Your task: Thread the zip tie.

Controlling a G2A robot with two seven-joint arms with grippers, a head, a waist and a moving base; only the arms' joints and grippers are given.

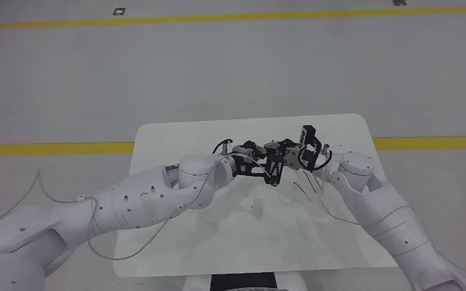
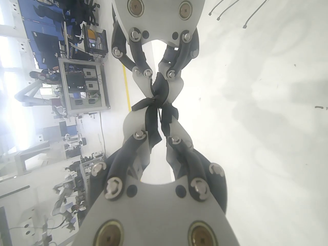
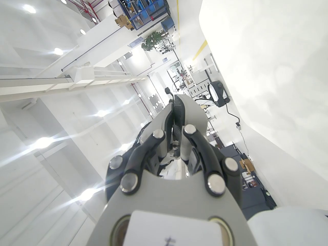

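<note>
Left gripper (image 2: 157, 110) and right gripper (image 2: 159, 90) both pinch zip tie (image 2: 160, 120) over table (image 1: 167, 145) centre; I fear misalignment buckling its tail.

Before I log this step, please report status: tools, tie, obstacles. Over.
Both shut: left tool, right tool, tips meeting above the table. Thin tie pinched between the tips. Nothing in the way; spare ties lie aside on the table.
</note>
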